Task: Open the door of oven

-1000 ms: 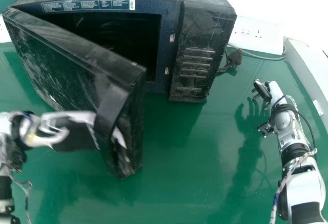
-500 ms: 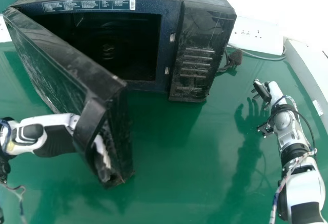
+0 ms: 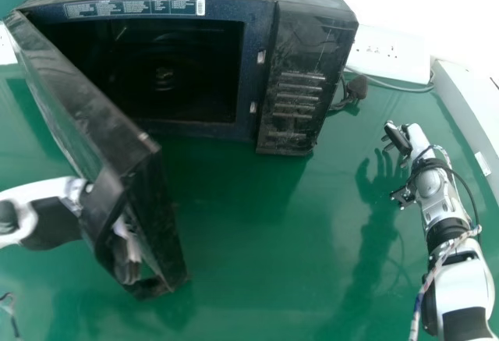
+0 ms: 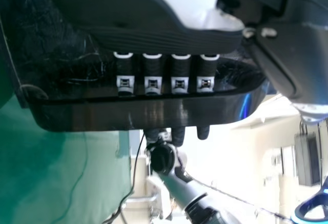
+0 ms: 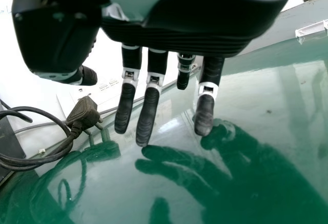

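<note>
The black oven (image 3: 308, 83) has its door (image 3: 86, 107) swung well out from the cavity, towards the robot's left. My left hand (image 3: 129, 255) is at the door's free edge, its fingers hooked behind the handle (image 3: 101, 216). Seen from the left wrist, the handle (image 4: 148, 114) crosses in front of the fingers of my left hand (image 4: 179, 83), with several fingertips showing beyond it. Over the table to the right of the oven, my right hand (image 3: 399, 138) has relaxed fingers and touches nothing. The right wrist view has the right hand (image 5: 148, 111) above the tabletop.
A green table (image 3: 257, 263) bears the oven. Beside the oven's right side lie a black plug (image 3: 356, 87) and its cable. A white socket panel (image 3: 390, 52) stands behind them, and a pale ledge (image 3: 468, 107) runs along the table's right edge.
The door has swung wider, its free edge moving left and nearer the robot, and my left hand has moved along with it. More of the oven's inside shows. My right hand has hardly moved.
</note>
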`<state>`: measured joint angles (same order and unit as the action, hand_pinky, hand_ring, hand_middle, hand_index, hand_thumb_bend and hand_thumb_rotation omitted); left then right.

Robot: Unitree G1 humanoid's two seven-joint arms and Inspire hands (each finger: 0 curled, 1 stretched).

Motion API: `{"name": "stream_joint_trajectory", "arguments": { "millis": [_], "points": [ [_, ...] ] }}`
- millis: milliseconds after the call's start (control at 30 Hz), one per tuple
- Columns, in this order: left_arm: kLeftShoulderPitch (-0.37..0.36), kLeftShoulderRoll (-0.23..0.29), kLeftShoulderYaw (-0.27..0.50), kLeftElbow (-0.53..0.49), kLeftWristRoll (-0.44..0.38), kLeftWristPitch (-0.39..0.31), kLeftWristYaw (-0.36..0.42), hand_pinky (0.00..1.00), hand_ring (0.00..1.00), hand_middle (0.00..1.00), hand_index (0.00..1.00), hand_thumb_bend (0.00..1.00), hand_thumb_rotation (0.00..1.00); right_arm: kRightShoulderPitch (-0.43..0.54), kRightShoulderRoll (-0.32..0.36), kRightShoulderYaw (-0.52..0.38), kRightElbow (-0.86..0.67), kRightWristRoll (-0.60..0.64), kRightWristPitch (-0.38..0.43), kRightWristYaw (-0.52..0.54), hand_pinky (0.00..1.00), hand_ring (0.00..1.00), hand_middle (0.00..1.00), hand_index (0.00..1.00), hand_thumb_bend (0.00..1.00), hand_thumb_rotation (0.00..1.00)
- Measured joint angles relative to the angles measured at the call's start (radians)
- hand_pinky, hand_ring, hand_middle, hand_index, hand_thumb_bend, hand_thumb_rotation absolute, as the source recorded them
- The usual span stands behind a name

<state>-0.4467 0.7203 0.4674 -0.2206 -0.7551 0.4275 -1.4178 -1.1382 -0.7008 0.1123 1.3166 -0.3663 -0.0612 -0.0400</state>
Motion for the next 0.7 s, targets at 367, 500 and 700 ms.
{"name": "stream_joint_trajectory", "arguments": {
  "millis": [367, 500, 700],
  "points": [
    [0.12, 0.058, 0.194, -0.101, 0.006, -0.073, -0.006, 0.27, 0.33, 0.42, 0.55, 0.91, 0.59, 0.0, 0.0, -0.001, -0.001, 0.001, -0.005, 0.002, 0.45, 0.49, 0.54, 0.49, 0.51, 0.15],
    [0.151, 0.025, 0.259, -0.137, 0.037, -0.169, 0.004, 0.25, 0.29, 0.38, 0.49, 0.81, 0.67, 0.0, 0.0, -0.001, -0.001, 0.001, -0.003, 0.002, 0.44, 0.48, 0.53, 0.49, 0.51, 0.15],
    [0.166, -0.008, 0.303, -0.145, 0.06, -0.261, 0.006, 0.19, 0.26, 0.35, 0.48, 0.78, 0.54, 0.0, 0.001, -0.001, -0.001, 0.001, -0.003, 0.003, 0.44, 0.48, 0.52, 0.49, 0.51, 0.15]
  ]
}}
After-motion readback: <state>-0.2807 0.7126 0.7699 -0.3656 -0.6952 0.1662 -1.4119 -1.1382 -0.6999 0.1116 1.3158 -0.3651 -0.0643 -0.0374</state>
